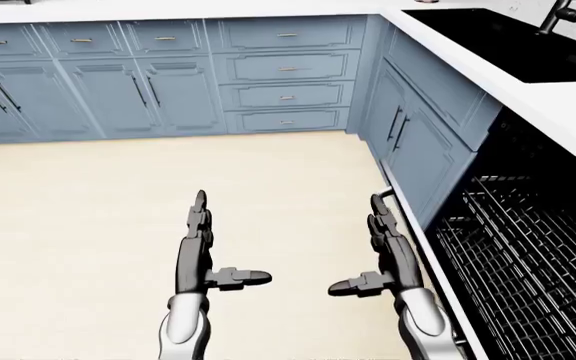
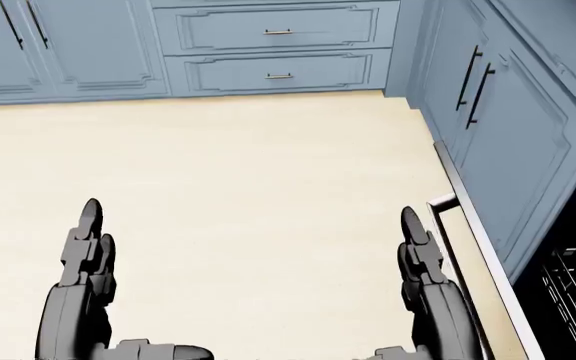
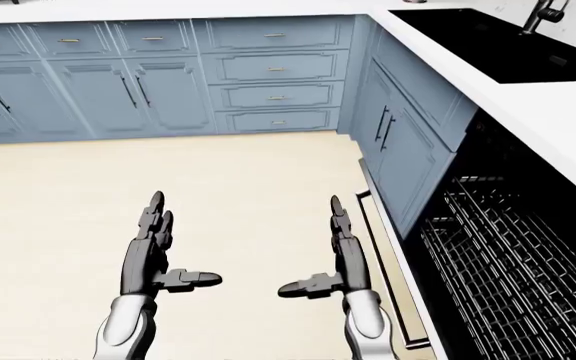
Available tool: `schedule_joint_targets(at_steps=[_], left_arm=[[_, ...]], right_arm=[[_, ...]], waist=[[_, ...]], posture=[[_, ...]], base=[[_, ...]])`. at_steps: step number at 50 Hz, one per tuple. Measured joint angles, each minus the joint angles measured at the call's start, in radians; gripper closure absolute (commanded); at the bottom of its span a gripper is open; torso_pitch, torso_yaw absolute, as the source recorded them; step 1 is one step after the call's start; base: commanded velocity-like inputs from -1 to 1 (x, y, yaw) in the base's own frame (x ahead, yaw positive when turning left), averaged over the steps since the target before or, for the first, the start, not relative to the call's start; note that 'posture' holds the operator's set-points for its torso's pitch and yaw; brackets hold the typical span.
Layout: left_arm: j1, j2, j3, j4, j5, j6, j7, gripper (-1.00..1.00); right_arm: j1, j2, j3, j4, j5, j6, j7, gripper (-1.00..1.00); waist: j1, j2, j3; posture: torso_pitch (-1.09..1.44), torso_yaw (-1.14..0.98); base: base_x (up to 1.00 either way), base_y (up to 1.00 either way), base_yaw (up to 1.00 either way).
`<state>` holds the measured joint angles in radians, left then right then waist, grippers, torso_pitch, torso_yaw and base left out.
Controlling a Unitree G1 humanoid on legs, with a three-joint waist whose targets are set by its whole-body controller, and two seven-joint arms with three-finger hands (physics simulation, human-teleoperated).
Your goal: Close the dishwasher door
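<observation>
The dishwasher door (image 3: 388,255) stands partly open at about 4 o'clock of the right hand (image 3: 346,259). Both this hand and the left hand (image 3: 148,247) are released, empty. Stepping closer could strike the door edge or the rack (image 3: 513,262).

Both dark multi-finger hands held out flat: left hand (image 1: 200,247) & right hand (image 1: 388,251), fingers straight, thumbs inward.

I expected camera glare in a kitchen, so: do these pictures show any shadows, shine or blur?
Left-eye view: flat, even light; the left hand and right hand cast no shadow on the floor, and the white countertop shows no glare. Right-eye view: the dishwasher rack wires stay crisp inside the dark cavity. Head view: sharp throughout, with cabinet lines slanting toward the edges.
</observation>
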<state>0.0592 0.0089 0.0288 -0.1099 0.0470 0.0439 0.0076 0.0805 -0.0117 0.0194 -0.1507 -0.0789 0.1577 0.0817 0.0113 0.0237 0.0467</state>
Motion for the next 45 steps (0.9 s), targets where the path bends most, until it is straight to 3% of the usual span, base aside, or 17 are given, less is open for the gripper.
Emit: schedule_joint_targets(at_steps=[4,5,9,13,15,17,21,26,32,33,36,37,39,41,45], left_arm=[[-0.003,0.0,0.001,-0.012,0.001,-0.006,0.004,-1.0],[-0.003,0.005,0.005,-0.007,0.001,-0.007,0.004,-1.0],[0.007,0.006,0.014,0.007,0.002,0.003,0.008,-1.0],[-0.003,0.006,0.009,-0.002,0.003,-0.004,0.008,-1.0],[-0.004,0.007,0.009,0.002,0.004,-0.008,0.008,-1.0],[-0.009,0.003,0.007,0.003,0.004,-0.009,0.008,-1.0],[-0.002,-0.006,-0.021,0.018,0.002,-0.002,-0.003,-1.0],[-0.003,0.0,0.001,-0.001,0.001,0.0,0.001,-1.0],[-0.001,0.0,-0.002,-0.02,0.0,-0.006,0.003,-1.0],[0.0,0.005,0.004,-0.014,0.0,-0.006,0.003,-1.0],[0.011,0.006,0.015,0.004,0.0,0.005,0.007,-1.0],[0.012,0.007,0.017,0.004,0.0,0.008,0.008,-1.0],[0.004,0.007,0.017,-0.011,0.0,0.005,0.009,-1.0],[-0.003,0.008,0.015,-0.027,-0.001,-0.004,0.008,-1.0],[0.003,-0.006,-0.015,-0.006,-0.003,0.0,-0.003,-1.0]], right_arm=[[-0.007,0.001,0.004,-0.002,0.003,-0.005,0.005,-1.0],[-0.01,0.007,0.008,0.002,0.003,-0.004,0.005,-1.0],[-0.002,0.009,0.022,0.013,0.003,0.009,0.01,-1.0],[-0.013,0.009,0.016,-0.003,0.004,0.005,0.008,-1.0],[-0.016,0.01,0.018,-0.009,0.005,0.0,0.008,-1.0],[-0.017,0.006,0.017,-0.013,0.005,-0.002,0.008,-1.0],[0.0,-0.003,-0.01,0.001,0.003,0.009,-0.001,-1.0],[0.0,0.001,0.004,-0.012,0.002,0.013,0.0,-1.0],[-0.001,0.002,0.007,-0.028,0.003,0.007,0.003,-1.0],[-0.003,0.008,0.012,-0.022,0.003,0.006,0.003,-1.0],[0.008,0.009,0.025,-0.006,0.004,0.014,0.008,-1.0],[0.01,0.009,0.024,-0.007,0.005,0.016,0.01,-1.0],[0.002,0.008,0.02,-0.024,0.007,0.011,0.01,-1.0],[-0.002,0.008,0.018,-0.039,0.006,0.003,0.007,-1.0],[0.008,-0.002,-0.004,-0.032,0.003,0.01,-0.001,-1.0]], waist=[[0.004,0.055,-0.004],[0.014,0.045,-0.003],[0.016,0.045,-0.019],[0.016,-0.007,-0.016],[0.017,-0.042,-0.015],[0.008,-0.085,-0.029],[-0.011,-0.065,-0.016],[0.0,-0.01,-0.003],[0.004,0.05,-0.007],[0.012,0.035,-0.001],[0.014,0.041,-0.011],[0.013,0.033,-0.018],[0.01,-0.003,-0.016],[0.016,-0.053,-0.012],[-0.005,-0.02,-0.006]], posture=[[0.0,0.0],[0.0,0.0],[0.0,0.0],[0.0,0.0],[0.0,0.0],[0.0,0.0],[0.0,0.0],[0.0,0.0],[0.0,0.0],[0.0,0.0],[0.0,0.0],[0.0,0.0],[0.0,0.0],[0.0,0.0],[0.0,0.0]], base=[[0.0,-0.37,0.0],[0.0,-0.36,0.0],[0.0,-0.36,0.0],[0.0,-0.37,0.0],[0.0,-0.34,0.0],[0.0,-0.34,0.0],[0.0,-0.34,0.0],[0.0,-0.34,0.0],[0.0,-0.34,0.0],[0.0,-0.35,0.0],[0.0,-0.27,0.0],[0.0,0.0,0.0],[0.0,0.0,0.0],[0.0,0.0,0.0],[0.0,0.0,0.0]])
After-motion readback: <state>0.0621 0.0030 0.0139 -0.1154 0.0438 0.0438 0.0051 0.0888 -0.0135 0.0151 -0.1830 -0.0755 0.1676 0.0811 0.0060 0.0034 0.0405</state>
